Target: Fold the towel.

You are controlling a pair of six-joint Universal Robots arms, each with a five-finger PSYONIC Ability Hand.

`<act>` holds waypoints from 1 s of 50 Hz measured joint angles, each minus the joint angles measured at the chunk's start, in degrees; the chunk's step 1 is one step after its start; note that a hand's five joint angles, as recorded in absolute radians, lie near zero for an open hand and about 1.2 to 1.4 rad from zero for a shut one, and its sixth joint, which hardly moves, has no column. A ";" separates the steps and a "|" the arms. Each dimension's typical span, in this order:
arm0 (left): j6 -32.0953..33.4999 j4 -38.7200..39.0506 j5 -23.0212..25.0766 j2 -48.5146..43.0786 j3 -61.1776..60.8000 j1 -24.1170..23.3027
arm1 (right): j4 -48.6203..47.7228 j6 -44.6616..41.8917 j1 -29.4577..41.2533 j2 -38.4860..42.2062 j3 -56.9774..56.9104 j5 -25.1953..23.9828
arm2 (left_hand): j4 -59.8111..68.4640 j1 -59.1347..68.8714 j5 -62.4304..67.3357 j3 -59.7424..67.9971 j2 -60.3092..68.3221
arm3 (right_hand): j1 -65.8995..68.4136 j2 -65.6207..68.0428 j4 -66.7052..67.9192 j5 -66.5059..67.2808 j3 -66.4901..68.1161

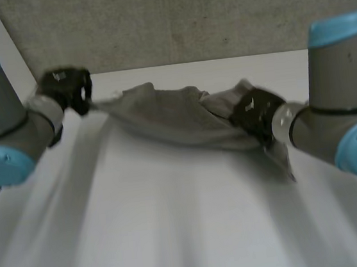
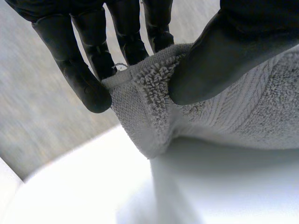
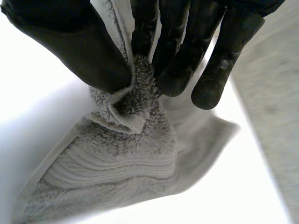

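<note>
Grey terry, slung like a hammock: the towel hangs across the upper middle of the head view, gripped at each end and sagging between toward the white table. At the upper left of that frame the left hand has one end. Its own wrist view shows why the hold is so small, because the thumb presses a hemmed corner against nearly straight fingers, a pinch on the very tip that leaves the rest of the cloth free to hang. Right of centre in the head view, the right hand holds the other end differently: its thumb and fingers close on a gathered bunch of pile rather than a clean corner, and the towel spills from under the fingertips in loose folds onto the table (a flap also trails toward the lower right of the head view). Holding the two ends apart seems meant to draw the cloth taut and open, so it can be laid flat or one edge carried over the other. By my reading no fold has been made yet. The bunched right grip looks like the weaker one, since a crumpled end may not spread evenly when the towel is set down.
</note>
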 measured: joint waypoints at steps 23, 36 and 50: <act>11.70 15.27 0.13 7.73 -26.19 0.90 | -14.63 9.00 -4.92 -3.79 21.26 -3.23 | 0.00 0.00 0.00 0.05 0.00 | -32.34 -30.40 -34.37 -34.49 -33.93; 9.05 16.92 -5.29 8.75 -24.06 6.66 | -26.91 10.49 -10.52 -17.19 33.43 -4.15 | 0.00 0.00 0.00 0.06 0.00 | -47.38 -46.01 -50.53 -51.17 -50.14; 7.63 16.46 -5.77 8.60 -25.29 6.82 | -22.99 11.31 -15.65 -19.10 40.75 -12.80 | 0.00 0.00 0.00 0.06 0.00 | -43.00 -42.07 -45.65 -44.13 -45.69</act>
